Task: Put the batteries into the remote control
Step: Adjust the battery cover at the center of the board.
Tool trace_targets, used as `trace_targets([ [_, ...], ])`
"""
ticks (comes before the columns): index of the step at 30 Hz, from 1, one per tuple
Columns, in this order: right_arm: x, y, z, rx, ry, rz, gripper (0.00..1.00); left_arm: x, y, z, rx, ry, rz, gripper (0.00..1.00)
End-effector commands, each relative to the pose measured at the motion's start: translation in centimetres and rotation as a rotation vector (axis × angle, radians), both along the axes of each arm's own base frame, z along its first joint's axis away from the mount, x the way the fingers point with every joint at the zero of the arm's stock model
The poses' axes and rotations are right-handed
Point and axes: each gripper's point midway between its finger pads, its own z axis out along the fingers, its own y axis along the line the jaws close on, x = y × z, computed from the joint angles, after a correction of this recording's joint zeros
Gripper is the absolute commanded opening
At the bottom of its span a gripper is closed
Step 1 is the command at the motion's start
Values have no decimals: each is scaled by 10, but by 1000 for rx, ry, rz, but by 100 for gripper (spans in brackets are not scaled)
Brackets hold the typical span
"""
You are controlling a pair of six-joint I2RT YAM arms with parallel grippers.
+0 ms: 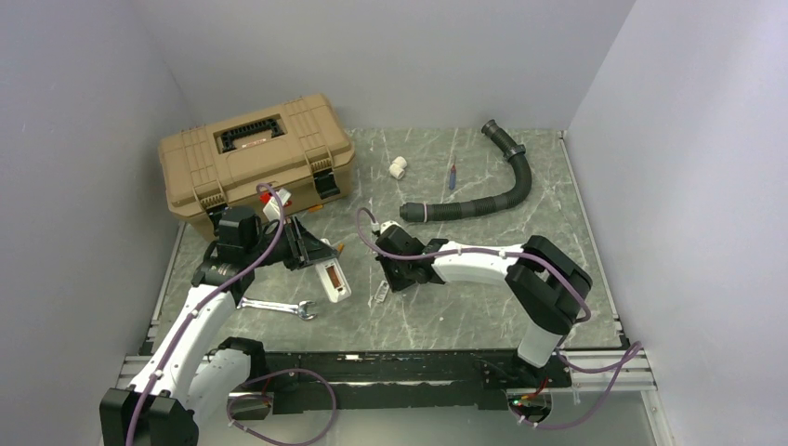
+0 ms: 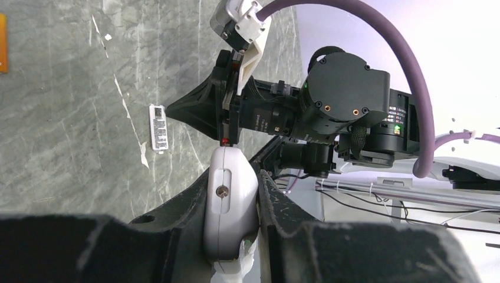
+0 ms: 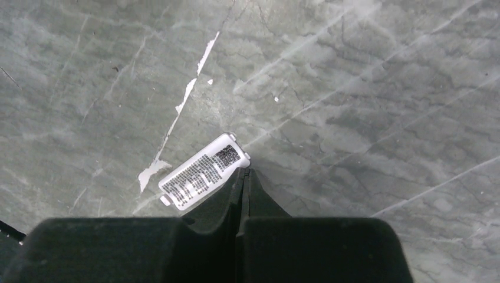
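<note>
Remote control [image 1: 332,281] is held off the table [image 1: 465,307] in the left pincer [image 2: 234,194], left of the middle and nearer the near edge than the far one. It is clamped across its narrow sides between the two black fingers [image 2: 177,230]. An orange-copper patch [image 1: 330,277] is seen on its upturned face; whether this is the batteries cannot be told.

The far left corner is taken up by a tan toolbox [image 1: 256,153], lid shut, with the left arm close in front of it. A black corrugated hose [image 1: 502,190] is curved along the far edge toward the far right corner, well apart from the left arm. A silver wrench [image 1: 279,307] lies flat near the near edge, just beside the left arm and below the held remote. A white pipe fitting [image 1: 398,167] and a thin red-and-blue stick [image 1: 453,176] are set near the far edge, between toolbox and hose.

The right pincer [image 3: 244,174] is seen with its fingers pressed together and nothing between them, its tip at the edge of a small white labelled cover [image 3: 203,171] lying flat near the middle of the table. This tip is pointed toward the remote, the cover lying between the two pincers.

Bare table is seen from the right arm out to the right edge and the near right corner.
</note>
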Motion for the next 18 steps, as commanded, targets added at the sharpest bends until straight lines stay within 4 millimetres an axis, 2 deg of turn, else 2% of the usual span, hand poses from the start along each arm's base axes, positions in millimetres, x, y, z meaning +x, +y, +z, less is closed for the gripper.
trace_targets([
  [1,9,0,-9,-39,-19,17,0,1,0,13,-11,-46,-9,0],
  [18,15,41,2,77,-6,117,0,1,1,15,-6,-46,-4,0],
])
